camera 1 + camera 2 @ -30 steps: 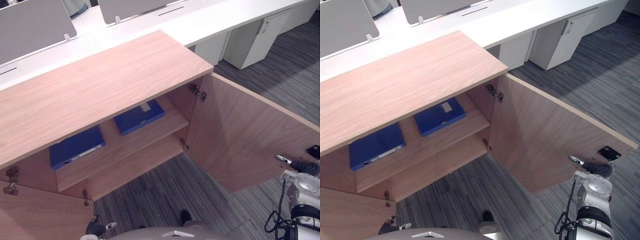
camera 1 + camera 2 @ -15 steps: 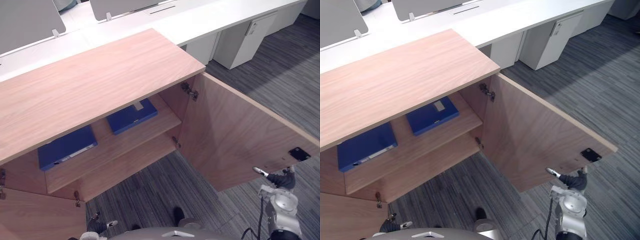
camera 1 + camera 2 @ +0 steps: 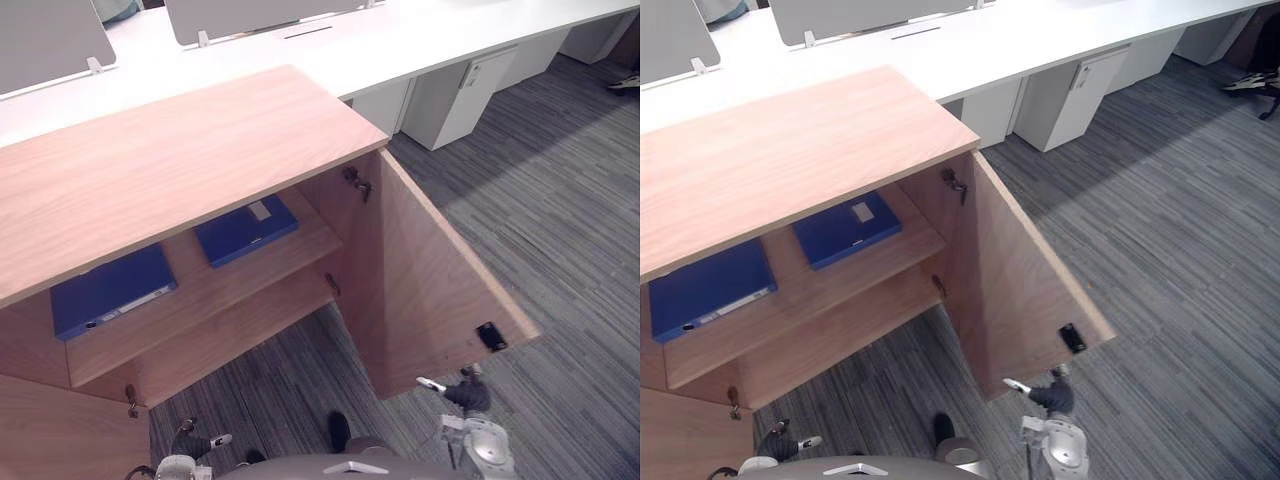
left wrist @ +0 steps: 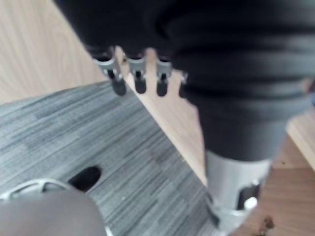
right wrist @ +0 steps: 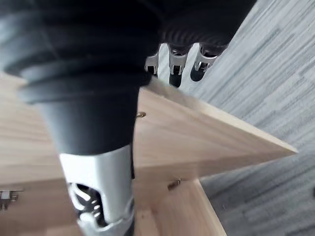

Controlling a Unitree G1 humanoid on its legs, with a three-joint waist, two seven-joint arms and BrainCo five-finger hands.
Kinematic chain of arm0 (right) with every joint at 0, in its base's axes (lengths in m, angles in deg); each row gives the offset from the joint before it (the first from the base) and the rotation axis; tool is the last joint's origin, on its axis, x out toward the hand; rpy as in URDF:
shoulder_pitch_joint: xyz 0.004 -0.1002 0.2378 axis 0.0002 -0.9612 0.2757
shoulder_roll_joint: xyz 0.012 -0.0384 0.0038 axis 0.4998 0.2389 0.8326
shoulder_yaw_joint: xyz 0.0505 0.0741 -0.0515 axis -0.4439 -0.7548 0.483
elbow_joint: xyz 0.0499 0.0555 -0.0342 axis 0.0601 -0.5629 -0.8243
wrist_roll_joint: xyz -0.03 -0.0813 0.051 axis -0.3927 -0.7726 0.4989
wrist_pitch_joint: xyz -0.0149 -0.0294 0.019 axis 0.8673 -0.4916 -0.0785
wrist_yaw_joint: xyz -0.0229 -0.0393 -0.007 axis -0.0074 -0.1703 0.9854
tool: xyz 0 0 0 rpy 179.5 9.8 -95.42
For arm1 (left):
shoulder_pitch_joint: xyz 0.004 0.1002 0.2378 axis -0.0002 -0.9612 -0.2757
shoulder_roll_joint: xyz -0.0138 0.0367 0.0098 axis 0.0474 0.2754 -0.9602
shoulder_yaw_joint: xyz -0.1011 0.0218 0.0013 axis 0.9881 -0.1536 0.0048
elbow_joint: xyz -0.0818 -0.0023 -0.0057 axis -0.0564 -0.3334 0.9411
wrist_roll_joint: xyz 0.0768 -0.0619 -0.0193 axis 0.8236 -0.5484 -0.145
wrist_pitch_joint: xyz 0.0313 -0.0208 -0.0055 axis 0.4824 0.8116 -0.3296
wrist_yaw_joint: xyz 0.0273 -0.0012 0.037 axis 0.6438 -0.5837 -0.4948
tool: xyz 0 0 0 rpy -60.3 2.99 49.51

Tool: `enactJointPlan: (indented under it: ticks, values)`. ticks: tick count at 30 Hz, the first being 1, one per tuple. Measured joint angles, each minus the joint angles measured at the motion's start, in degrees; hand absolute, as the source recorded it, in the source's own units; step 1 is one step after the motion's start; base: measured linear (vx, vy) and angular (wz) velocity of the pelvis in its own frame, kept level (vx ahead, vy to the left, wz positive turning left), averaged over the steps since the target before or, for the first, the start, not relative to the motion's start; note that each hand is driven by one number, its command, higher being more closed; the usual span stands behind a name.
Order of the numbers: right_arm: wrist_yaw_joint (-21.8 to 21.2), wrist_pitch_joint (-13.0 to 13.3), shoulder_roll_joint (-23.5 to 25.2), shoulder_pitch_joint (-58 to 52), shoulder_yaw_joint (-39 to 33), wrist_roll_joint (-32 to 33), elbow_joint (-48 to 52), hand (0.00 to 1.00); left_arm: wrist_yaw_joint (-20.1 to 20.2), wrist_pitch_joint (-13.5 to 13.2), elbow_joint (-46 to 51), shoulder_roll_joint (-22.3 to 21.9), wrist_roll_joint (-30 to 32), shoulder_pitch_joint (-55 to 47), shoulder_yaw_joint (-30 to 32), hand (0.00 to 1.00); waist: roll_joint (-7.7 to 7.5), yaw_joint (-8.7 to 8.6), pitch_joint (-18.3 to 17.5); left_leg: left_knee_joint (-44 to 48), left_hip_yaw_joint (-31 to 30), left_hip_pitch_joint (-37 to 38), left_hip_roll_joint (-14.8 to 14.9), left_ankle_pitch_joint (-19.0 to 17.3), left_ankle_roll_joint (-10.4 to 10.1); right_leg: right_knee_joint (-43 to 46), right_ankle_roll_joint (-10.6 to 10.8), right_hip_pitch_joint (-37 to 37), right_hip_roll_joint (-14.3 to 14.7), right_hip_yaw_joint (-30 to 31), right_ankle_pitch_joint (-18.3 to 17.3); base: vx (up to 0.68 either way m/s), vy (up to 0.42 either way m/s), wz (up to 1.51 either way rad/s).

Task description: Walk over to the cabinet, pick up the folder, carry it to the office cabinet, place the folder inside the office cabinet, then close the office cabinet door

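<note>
The right hand [image 3: 462, 394], fingers straight, touches the free edge of the door [image 3: 420, 290] just ahead of it. The left hand [image 3: 190, 442] hangs relaxed and empty, two folders [image 3: 245, 229] well beyond it.

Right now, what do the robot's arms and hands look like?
Both arms are silver-grey cylinders behind the wrist. The left hand and right hand each wear a dark ribbed cover over the back and wrist, with a row of silver fingers ending in dark tips.
</note>
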Motion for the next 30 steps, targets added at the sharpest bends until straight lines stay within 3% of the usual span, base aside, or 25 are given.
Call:
enactJointPlan:
  ticks: [5,14,22,30]
  values:
    - [-5.4,0.6,0.8,3.2,14.1,-0.5,-0.1,0.00,-0.6,0.2,-0.1,-0.6,0.0,0.9,0.5,0.00,0.05,2.68,-0.4,-0.3,-0.3,0.0,0.0,0.7,0.5,0.0,0.3,0.0,0.3,0.0,0.6,-0.03,-0.029,0.02]
    - [-8.5,1.3,4.6,13.4,27.2,-2.2,-3.0,0.00,-1.5,0.2,-0.3,-0.4,0.0,1.2,1.0,0.00,-1.90,5.86,-2.2,-2.0,-3.7,0.1,-1.9,1.9,1.7,0.4,1.0,0.7,-1.0,-2.0,0.8,-0.02,0.009,0.17]
    - [-8.3,1.3,4.7,13.8,26.0,-9.0,-9.2,0.00,-2.3,0.2,-0.8,-0.2,0.0,0.9,2.2,0.00,-3.50,7.19,-2.1,-3.2,-6.3,0.2,-4.1,2.6,3.0,1.4,2.5,1.3,-3.3,-4.3,0.1,-0.05,0.031,0.19]
    - [-5.9,0.6,3.8,11.3,14.2,-13.4,-20.0,0.00,-2.2,0.2,-0.9,-0.3,0.0,0.6,2.8,0.00,-3.86,7.22,-2.0,-3.6,-8.4,0.4,-5.9,2.5,3.5,2.8,3.4,1.9,-5.4,-6.3,-1.0,-0.04,0.035,0.16]
